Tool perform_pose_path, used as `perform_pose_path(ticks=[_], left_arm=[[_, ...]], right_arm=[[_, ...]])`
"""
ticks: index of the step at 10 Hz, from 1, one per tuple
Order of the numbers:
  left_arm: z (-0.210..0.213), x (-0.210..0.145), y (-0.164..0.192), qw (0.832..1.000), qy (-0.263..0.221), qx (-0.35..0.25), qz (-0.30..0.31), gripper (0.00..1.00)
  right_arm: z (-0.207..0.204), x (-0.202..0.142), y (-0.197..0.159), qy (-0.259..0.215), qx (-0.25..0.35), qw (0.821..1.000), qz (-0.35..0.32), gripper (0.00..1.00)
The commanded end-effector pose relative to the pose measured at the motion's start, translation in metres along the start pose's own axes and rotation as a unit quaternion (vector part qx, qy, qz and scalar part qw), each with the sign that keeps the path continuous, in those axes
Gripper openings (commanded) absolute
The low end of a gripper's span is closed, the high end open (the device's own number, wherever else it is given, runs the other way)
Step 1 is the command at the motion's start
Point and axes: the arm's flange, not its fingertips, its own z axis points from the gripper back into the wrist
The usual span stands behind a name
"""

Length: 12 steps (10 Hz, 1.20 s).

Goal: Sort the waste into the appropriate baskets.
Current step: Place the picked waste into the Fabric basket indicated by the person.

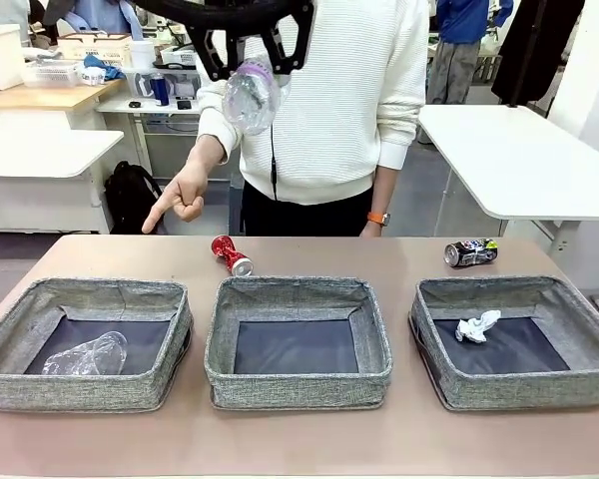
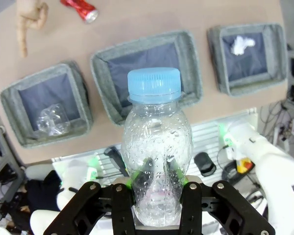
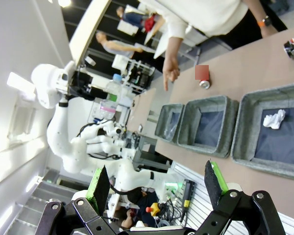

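Observation:
My left gripper (image 1: pixel 252 62) hangs high over the table's far side, shut on a small clear bottle (image 1: pixel 251 97) with a blue cap (image 2: pixel 153 84); in the left wrist view the fingers (image 2: pixel 123 205) clamp its lower body (image 2: pixel 156 156). Three grey baskets stand in a row. The left basket (image 1: pixel 80 384) holds a crushed clear plastic bottle (image 1: pixel 88 354), the middle basket (image 1: pixel 298 384) shows a bare floor, and the right basket (image 1: pixel 524 389) holds crumpled white paper (image 1: pixel 477 326). A crushed red can (image 1: pixel 232 255) and a crushed black can (image 1: pixel 470 252) lie behind the baskets. My right gripper (image 3: pixel 157 186) is open and holds nothing.
A person in a white sweater stands at the far side, one hand (image 1: pixel 180 200) pointing a finger down toward the table's far left. White tables and shelves stand behind. Bare tabletop runs in front of the baskets and between them.

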Motion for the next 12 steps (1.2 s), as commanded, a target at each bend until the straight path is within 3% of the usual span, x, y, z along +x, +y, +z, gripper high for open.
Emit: perform_pose_path(ticks=[1, 4, 6, 7, 9, 12], left_arm=[[-0.027, -0.021, 0.057, 0.996, -0.058, 0.038, 0.049, 0.2], [-0.078, -0.069, 0.171, 0.993, -0.062, 0.057, 0.079, 0.2], [-0.131, -0.094, 0.221, 0.994, -0.054, 0.067, 0.071, 0.2], [-0.157, -0.101, 0.244, 0.992, -0.039, 0.078, 0.094, 0.2], [-0.192, -0.1, 0.277, 0.989, -0.022, 0.047, 0.14, 0.2], [-0.215, -0.079, 0.308, 0.983, -0.007, -0.027, 0.183, 0.2]], right_arm=[[-0.001, -0.001, 0.001, -0.003, 0.006, 1.0, 0.005, 1.0], [-0.001, -0.001, 0.001, -0.003, 0.006, 1.0, 0.005, 1.0], [-0.001, -0.001, 0.001, -0.003, 0.006, 1.0, 0.005, 1.0], [-0.001, -0.001, 0.001, -0.003, 0.006, 1.0, 0.005, 1.0], [-0.001, -0.001, 0.001, -0.003, 0.006, 1.0, 0.005, 1.0], [-0.001, -0.001, 0.001, -0.003, 0.006, 1.0, 0.005, 1.0]])
